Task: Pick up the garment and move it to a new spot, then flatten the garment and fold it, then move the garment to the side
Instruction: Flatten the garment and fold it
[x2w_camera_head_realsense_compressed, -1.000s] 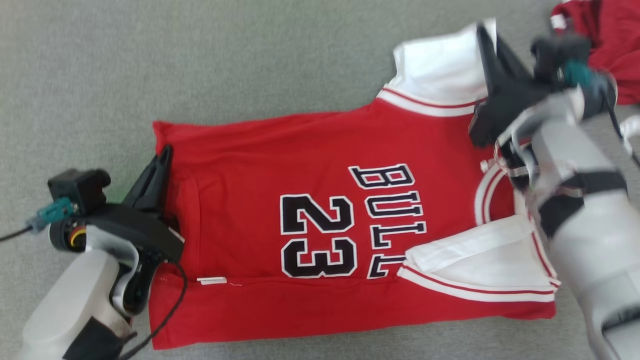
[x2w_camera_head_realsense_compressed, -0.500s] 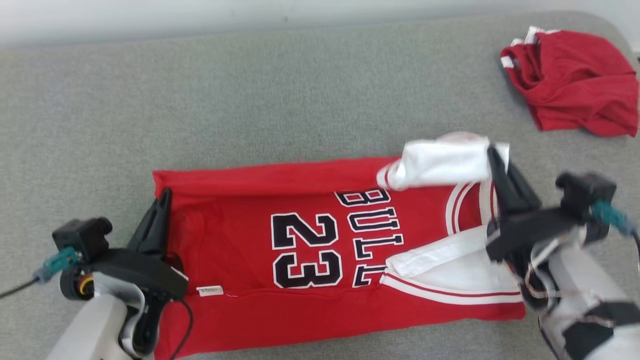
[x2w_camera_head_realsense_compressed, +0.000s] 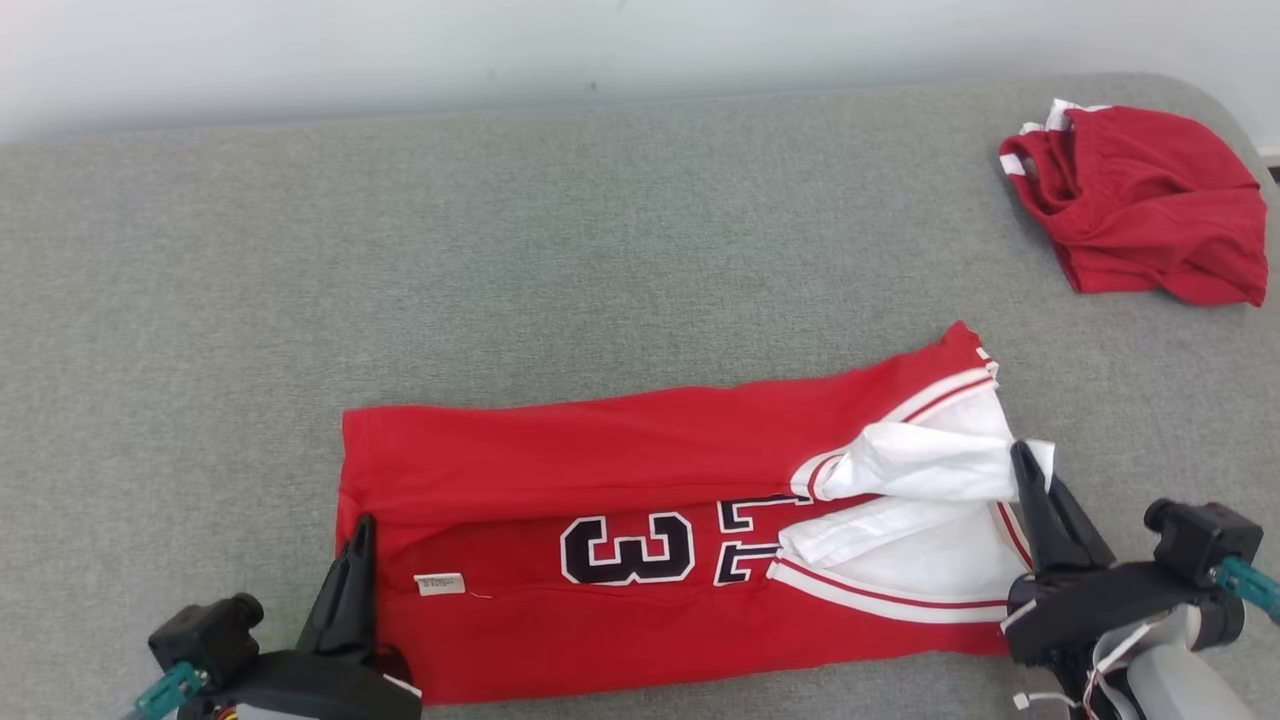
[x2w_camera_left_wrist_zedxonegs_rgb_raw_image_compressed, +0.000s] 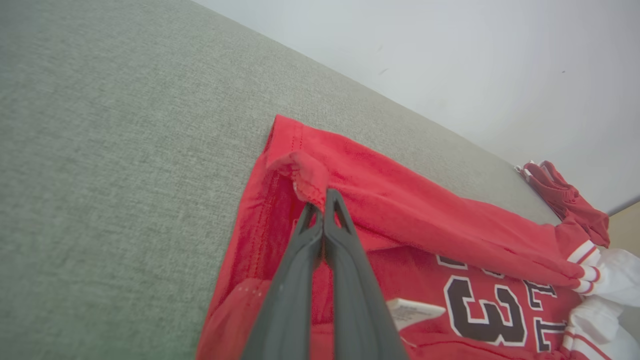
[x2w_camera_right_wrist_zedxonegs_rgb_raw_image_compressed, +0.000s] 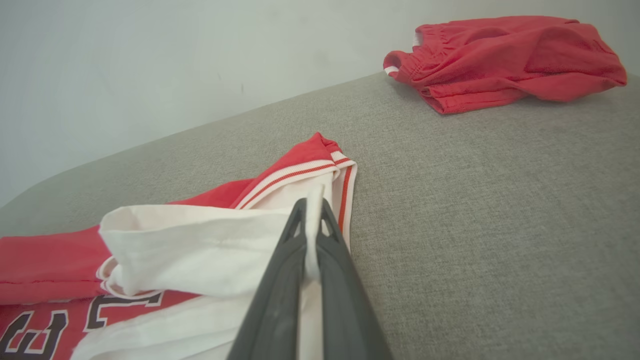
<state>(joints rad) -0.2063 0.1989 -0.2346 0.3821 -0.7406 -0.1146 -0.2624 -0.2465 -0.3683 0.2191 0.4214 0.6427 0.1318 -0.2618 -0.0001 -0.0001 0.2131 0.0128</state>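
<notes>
On the near half of the grey surface (x2w_camera_head_realsense_compressed: 500, 250) a red garment (x2w_camera_head_realsense_compressed: 600, 460) is laid out, its long axis running from the surface's left side toward its right, roughly along the near edge, with the right end angled slightly toward the far side. The hem end is pointed left and the white-trimmed shoulder end right. At the hem end the left gripper (x2w_camera_head_realsense_compressed: 358, 540) is seen with its dark fingers pressed together on a pinched-up bunch of red hem cloth; its body is cut off by the bottom of the head view. Just right of it a small white label (x2w_camera_head_realsense_compressed: 440, 584) is stitched on, its print too small to be read. The far long edge is folded over toward the near side, so that only a digit 3 (x2w_camera_head_realsense_compressed: 628, 548) and the lower parts of the letters (x2w_camera_head_realsense_compressed: 745, 545) are left uncovered. Further right, loose white fabric (x2w_camera_head_realsense_compressed: 920, 470) is heaped over the shoulder end, and a thin edge of it is clamped between the closed fingers of the right gripper (x2w_camera_head_realsense_compressed: 1024, 470). In the surface's far right corner, well apart, crumpled red shorts (x2w_camera_head_realsense_compressed: 1140, 200) are lying below a pale wall (x2w_camera_head_realsense_compressed: 400, 40).
</notes>
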